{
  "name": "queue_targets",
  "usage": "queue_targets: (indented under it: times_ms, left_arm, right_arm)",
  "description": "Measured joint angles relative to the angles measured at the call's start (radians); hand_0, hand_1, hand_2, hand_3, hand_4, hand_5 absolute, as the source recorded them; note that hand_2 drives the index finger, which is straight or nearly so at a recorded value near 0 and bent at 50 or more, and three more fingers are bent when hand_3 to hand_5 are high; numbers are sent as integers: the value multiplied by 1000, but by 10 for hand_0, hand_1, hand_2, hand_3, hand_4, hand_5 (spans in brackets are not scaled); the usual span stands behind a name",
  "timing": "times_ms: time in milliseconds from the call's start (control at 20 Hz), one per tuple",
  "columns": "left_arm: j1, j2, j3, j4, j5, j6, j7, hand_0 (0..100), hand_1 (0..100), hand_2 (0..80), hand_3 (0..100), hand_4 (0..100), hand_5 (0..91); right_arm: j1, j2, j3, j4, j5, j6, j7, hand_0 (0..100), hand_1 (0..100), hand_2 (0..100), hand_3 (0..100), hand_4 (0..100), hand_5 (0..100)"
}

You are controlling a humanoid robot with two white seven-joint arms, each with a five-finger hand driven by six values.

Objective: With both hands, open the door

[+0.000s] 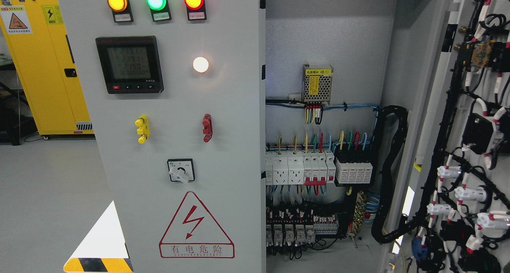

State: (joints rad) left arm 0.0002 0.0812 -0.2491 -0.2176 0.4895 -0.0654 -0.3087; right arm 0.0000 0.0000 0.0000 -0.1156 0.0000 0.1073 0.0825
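A grey electrical cabinet fills the head view. Its left door (223, 153) is shut and carries three lit lamps, a black meter (129, 64), a white lamp, a yellow handle (142, 129), a red handle (207, 128), a rotary switch (181, 170) and a red warning triangle. The right door (458, 145) stands swung open at the picture's right, its inner face covered in black cable looms and white connectors. The open bay (322, 153) shows breakers, coloured wires and a small power supply. Neither of my hands is in view.
A yellow safety cabinet (44, 61) stands on the grey floor at the far left. A black cable bundle (392, 173) loops from the bay to the open door. A black-and-yellow striped edge shows at the lower left.
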Motion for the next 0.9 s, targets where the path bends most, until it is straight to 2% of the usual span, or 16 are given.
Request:
queue_targets:
  times_ms: [200,501,901]
  left_arm:
    - [0,-12,8,66,-42,8,15,120,556,0,0,0,0]
    - [0,-23,16,130,-75,9,71,120,556,0,0,0,0]
    - [0,-33,20,175,-120,10,81,120,556,0,0,0,0]
  right_arm:
    - [0,0,0,0,0,0,0,0,500,40,0,0,0]
    - [0,0,0,0,0,0,0,0,500,40,0,0,0]
    - [0,0,0,-15,0,0,0,0,500,40,0,0,0]
